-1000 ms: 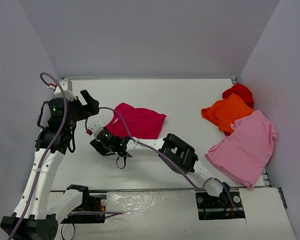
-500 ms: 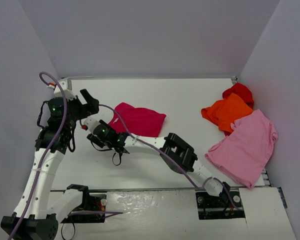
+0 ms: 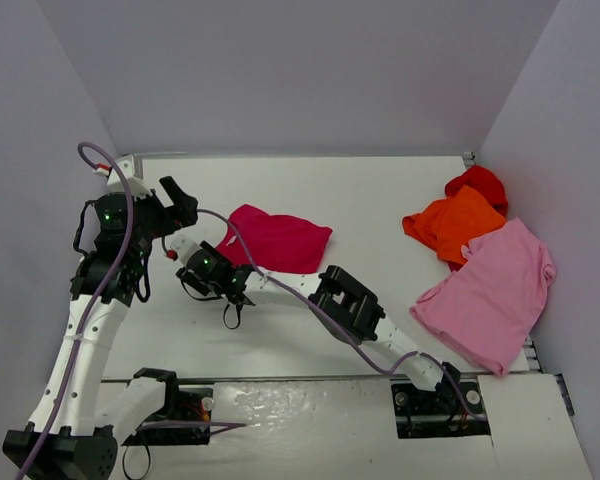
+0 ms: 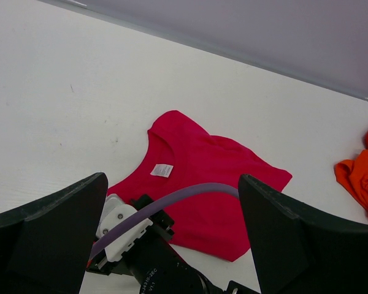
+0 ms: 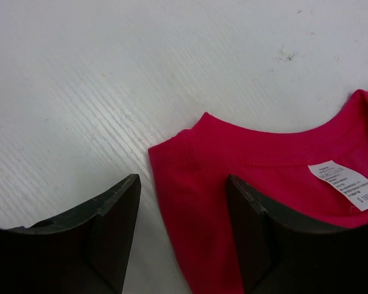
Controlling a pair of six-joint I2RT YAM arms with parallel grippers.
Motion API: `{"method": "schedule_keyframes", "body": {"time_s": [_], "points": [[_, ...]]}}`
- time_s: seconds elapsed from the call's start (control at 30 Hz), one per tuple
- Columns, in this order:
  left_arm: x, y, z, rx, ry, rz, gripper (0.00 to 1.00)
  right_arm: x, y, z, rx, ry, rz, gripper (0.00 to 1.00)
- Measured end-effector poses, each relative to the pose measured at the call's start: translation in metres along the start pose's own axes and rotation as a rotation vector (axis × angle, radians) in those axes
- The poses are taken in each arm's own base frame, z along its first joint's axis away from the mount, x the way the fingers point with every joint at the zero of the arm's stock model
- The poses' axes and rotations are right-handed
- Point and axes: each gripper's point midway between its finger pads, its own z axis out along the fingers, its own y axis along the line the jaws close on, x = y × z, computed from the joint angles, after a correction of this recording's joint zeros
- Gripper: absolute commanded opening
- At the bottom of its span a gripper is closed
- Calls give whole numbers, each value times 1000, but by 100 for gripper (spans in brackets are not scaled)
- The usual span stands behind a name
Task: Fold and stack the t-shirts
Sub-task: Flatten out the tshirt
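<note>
Right pincer (image 5: 183, 180), spread, sits over crimson shirt's (image 5: 282, 202) nine-o'clock edge; left pincer (image 4: 172, 177), spread wide, hovers at ten o'clock.

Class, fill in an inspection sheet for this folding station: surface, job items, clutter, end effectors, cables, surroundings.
Surface: white table, few small marks.
Job's things: crimson t-shirt folded, left of centre; pink t-shirt, orange t-shirt, bright red t-shirt unfolded together at right.
Clutter: nothing seen.
End effectors: left end effector open, above the table; right end effector open, straddling the crimson t-shirt's corner.
Cables: purple cable along each arm.
Surroundings: plain grey walls on three sides.
</note>
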Motion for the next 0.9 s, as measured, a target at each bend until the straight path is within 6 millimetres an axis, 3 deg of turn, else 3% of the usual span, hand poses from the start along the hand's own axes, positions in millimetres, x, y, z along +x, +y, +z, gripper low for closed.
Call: {"method": "schedule_keyframes", "body": {"time_s": [0.03, 0.3, 0.47, 0.53, 0.63, 0.7, 0.8, 0.9], "points": [[0, 0, 1, 0, 3, -1, 85, 1, -1, 0, 1, 2, 3, 1], [1, 0, 1, 4, 7, -2, 85, 9, -6, -1, 20, 22, 13, 0], [2, 0, 2, 5, 10, -3, 85, 16, -18, -32, 55, 75, -63, 0], [1, -1, 2, 11, 9, -8, 85, -1, -31, -53, 83, 65, -93, 0], [-4, -7, 3, 43, -7, -24, 85, -48, -56, -94, 128, -4, -134, 0], [-22, -19, -1, 91, -63, -33, 85, -67, -80, -120, 177, -17, -167, 0], [-43, -39, -11, 168, -129, -41, 85, -83, -117, -145, 256, -36, -194, 0], [-50, -50, -16, 215, -151, -48, 85, -82, -152, -158, 328, -30, -207, 0]]}}
